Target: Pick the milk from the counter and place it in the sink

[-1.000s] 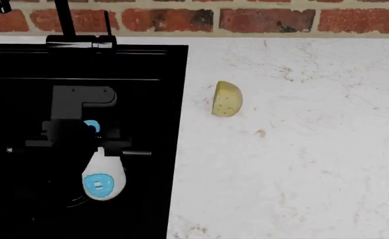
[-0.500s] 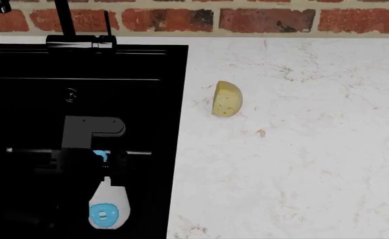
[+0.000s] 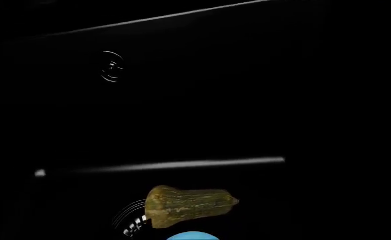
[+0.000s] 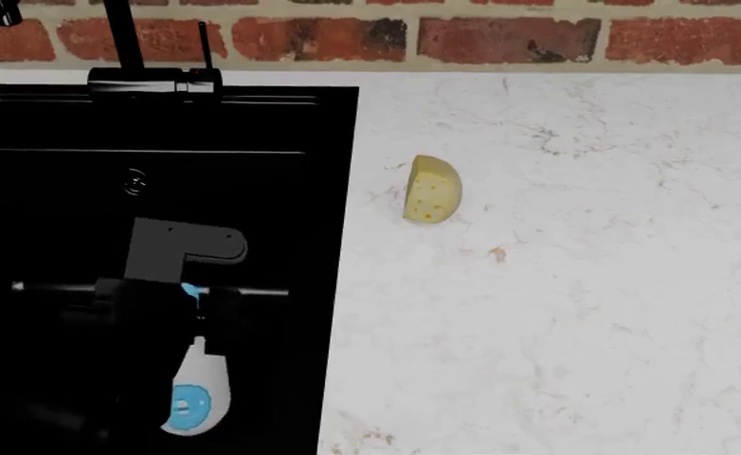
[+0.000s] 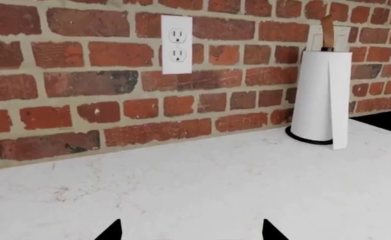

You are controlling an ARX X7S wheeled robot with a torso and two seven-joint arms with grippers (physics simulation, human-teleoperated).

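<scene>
- The sink [image 4: 42, 123], a matte black basin, fills the left of the head view, its faucet [image 4: 131, 47] at the back edge and a round drain [image 4: 135, 180] on the floor.
- The left gripper [image 4: 191, 308] hangs inside the basin. Its fingers close on the milk [image 4: 193, 403] just below the light blue cap; the white bottle tilts, label toward the camera.
- In the left wrist view a green-brown squash [image 3: 189, 206] lies in the dark basin.
- The bench [image 4: 573, 313] holds a yellow cheese wedge [image 4: 433, 190], well apart from the milk.
- The right gripper [image 5: 192, 235] shows two dark fingertips [image 5: 109, 232] spread apart, holding nothing, facing a brick wall [image 5: 82, 75], an outlet [image 5: 176, 44] and a paper towel roll [image 5: 322, 97].
</scene>
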